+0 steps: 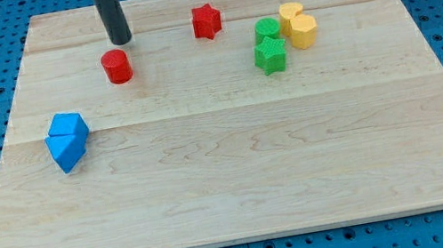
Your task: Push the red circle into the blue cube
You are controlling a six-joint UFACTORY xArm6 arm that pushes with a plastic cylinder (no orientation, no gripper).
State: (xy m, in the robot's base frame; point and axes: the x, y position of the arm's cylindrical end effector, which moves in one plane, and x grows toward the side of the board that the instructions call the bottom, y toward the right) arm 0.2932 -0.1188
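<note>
The red circle (pixel 116 67) is a short red cylinder on the wooden board, upper left of centre. The blue cube (pixel 69 127) sits lower left of it, near the board's left edge, touching a second blue block (pixel 65 151) just below. My tip (pixel 122 41) is just above and slightly right of the red circle, a small gap away, not touching it. The rod rises out of the view's top.
A red star (pixel 206 21) lies right of the tip. A green cylinder (pixel 267 30) and green star (pixel 270 55) cluster with two yellow blocks (pixel 298 25) at the upper right. The wooden board (pixel 239 175) rests on a blue pegboard surface.
</note>
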